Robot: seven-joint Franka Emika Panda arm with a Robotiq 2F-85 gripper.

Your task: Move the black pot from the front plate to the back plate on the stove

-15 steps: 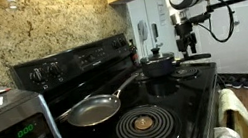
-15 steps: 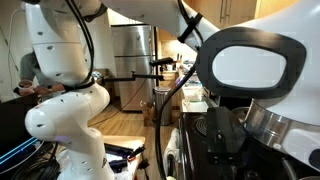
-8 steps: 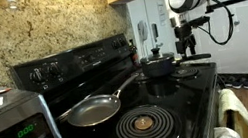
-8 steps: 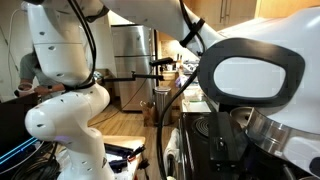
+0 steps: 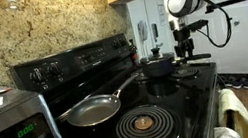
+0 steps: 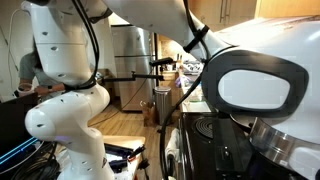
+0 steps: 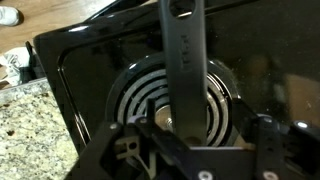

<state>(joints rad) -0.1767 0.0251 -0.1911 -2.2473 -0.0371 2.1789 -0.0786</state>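
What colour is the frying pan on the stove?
Grey; the frying pan shows best in an exterior view.

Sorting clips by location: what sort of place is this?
Probably a home kitchen: a black coil stove, a microwave beside it, a granite backsplash, and a steel fridge.

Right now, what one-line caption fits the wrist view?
Black pot's handle runs down the frame over a coil burner, straddled by the open gripper; granite countertop at lower left.
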